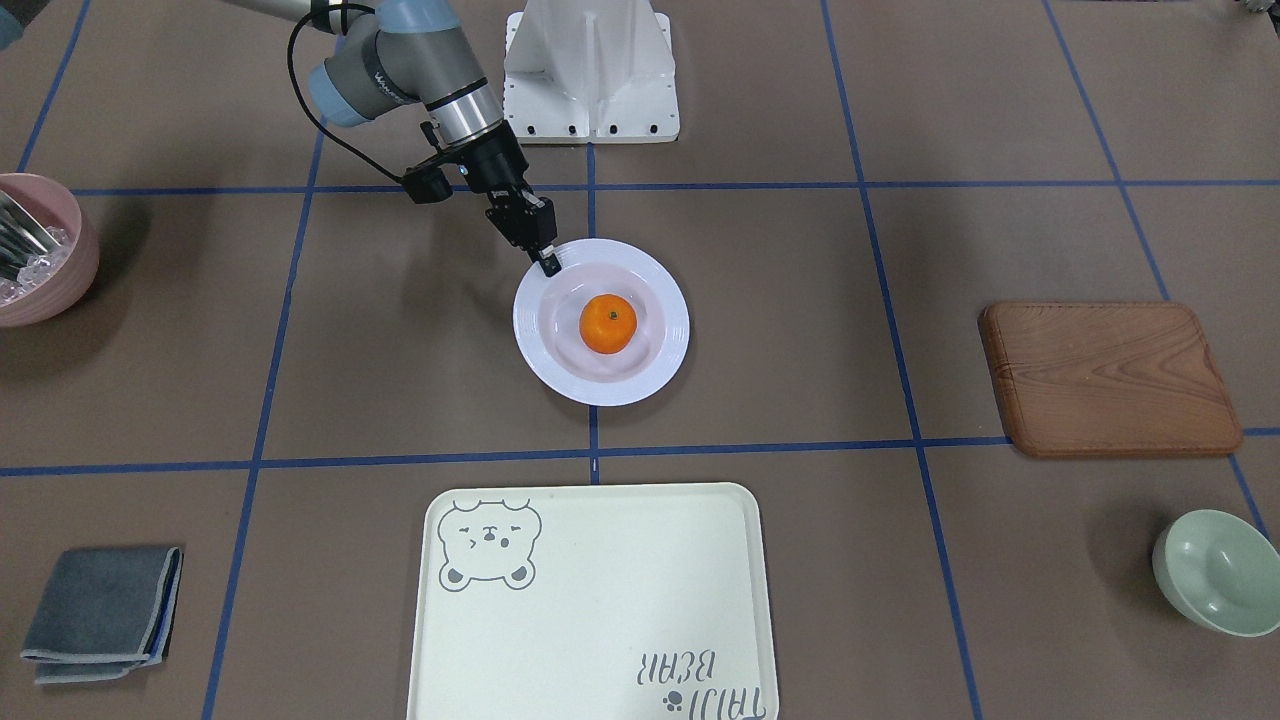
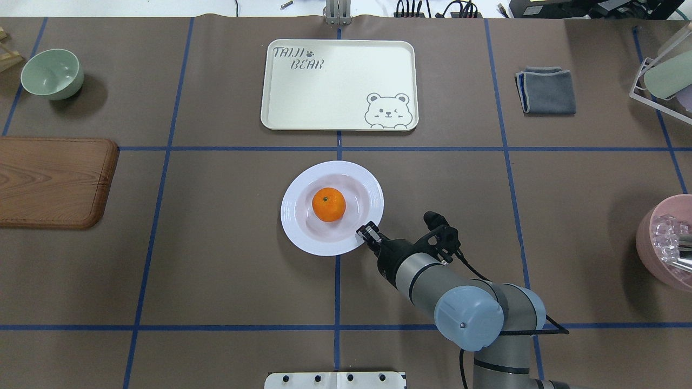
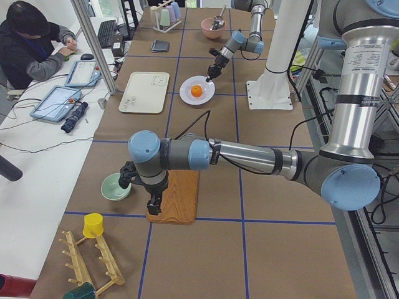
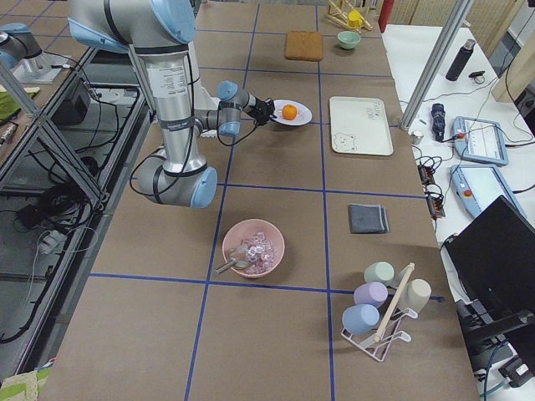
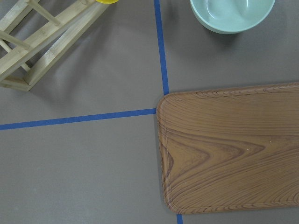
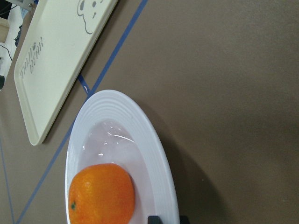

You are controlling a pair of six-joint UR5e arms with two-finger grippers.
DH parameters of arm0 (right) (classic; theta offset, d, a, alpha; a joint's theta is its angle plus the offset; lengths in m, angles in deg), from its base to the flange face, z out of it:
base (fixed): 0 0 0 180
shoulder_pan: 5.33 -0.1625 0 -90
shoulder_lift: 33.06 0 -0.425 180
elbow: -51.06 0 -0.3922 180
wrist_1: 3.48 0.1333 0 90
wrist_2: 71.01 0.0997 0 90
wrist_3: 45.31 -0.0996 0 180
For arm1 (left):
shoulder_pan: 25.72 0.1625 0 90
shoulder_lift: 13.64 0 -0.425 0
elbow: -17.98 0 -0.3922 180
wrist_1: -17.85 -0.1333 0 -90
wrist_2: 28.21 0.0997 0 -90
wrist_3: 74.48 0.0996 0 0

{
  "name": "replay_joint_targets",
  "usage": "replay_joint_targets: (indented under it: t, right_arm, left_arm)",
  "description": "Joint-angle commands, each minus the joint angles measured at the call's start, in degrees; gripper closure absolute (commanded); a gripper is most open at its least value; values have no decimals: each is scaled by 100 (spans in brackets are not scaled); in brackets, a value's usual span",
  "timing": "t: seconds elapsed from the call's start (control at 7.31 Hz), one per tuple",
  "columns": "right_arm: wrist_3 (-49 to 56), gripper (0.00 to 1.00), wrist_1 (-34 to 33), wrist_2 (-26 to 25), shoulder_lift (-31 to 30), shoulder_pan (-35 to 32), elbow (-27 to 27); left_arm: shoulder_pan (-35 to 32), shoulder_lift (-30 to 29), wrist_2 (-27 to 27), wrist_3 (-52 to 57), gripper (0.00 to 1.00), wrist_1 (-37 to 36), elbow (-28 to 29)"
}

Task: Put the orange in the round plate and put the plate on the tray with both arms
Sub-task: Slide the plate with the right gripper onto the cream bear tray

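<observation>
Spread flat at the upper centre of the overhead view: the tray (image 2: 324, 92), with the bear face in its lower right corner and the lettering at upper left. Well apart from it, at that view's left edge: the brown wooden board (image 2: 54, 181), with the mint-green bowl (image 2: 52, 73) above it in the upper left corner. Just below the tray, across a blue tape line, in the middle of the frame: the round plate (image 2: 294, 227), resting on the brown table and not on the tray. Sitting in the plate's well, a little left of centre: the orange (image 2: 328, 204), stem dimple up, apart from the ridged rim. Reaching in from the lower right of the overhead view: the right gripper (image 2: 369, 232), tip at the plate's lower right rim, near the orange but clear of it. Seen from the right wrist camera at the bottom edge: two dark fingertips (image 6: 154, 219) drawn narrow with the rim between them, apparently pinched on the plate. Hanging over the wooden board's edge in the lower left of the exterior left view: the left gripper (image 3: 153, 204), pointing down, its opening impossible to tell from there.
</observation>
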Motion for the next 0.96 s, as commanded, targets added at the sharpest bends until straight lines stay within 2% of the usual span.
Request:
replay_joint_targets:
  t: [0.0,0.68,0.82]
  right_arm:
    - [-10,100,5,-86,0,-4,-196]
    - [-405,100,14,-341,79,-4,-671]
    - [-789,100,14,-437,140,-30,-680]
  left_arm:
    - [6,1,-6,0,2,0,-6]
    - [6,-17,-15,0,2,18,-24]
    - [6,-17,-15,0,2,18,-24]
